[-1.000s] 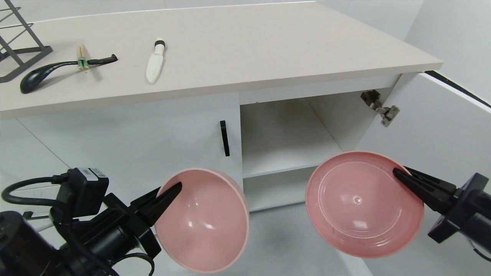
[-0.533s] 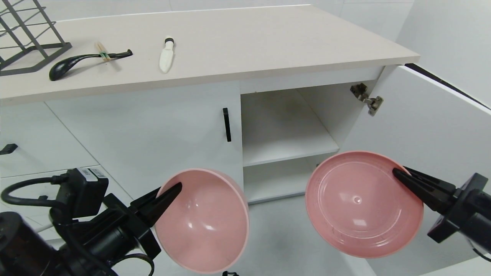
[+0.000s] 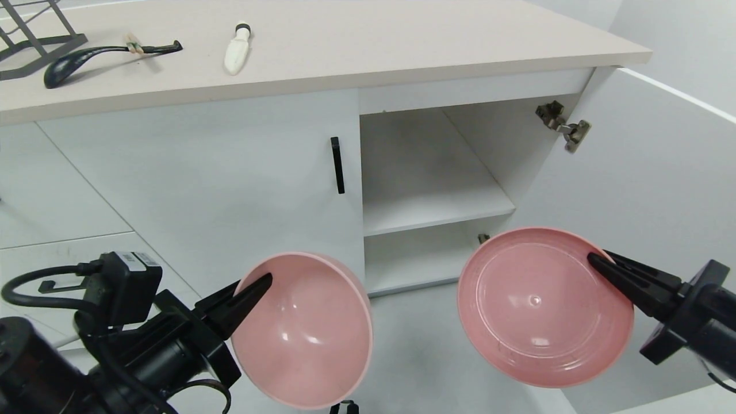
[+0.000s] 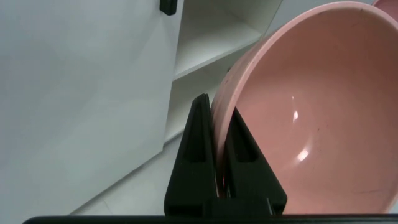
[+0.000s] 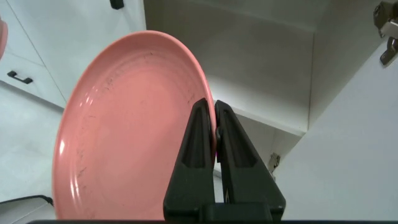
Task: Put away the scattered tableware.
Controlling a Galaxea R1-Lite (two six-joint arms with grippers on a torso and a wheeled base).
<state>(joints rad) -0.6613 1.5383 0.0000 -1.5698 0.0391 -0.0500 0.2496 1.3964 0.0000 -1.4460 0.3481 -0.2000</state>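
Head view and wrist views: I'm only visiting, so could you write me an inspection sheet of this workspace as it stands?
Surface: beige countertop over white cabinets.
Job's things: pink bowl in the left gripper and pink plate in the right gripper, both held on edge before the cabinet; black spoon, chopsticks and white knife lie on the countertop.
Clutter: wire rack at the countertop's left end.
Grippers: each shut on its dish's rim.
Cables: black cable looped beside the left wrist.
Surroundings: right cabinet door swung open, shelf inside; left door shut; pale floor.
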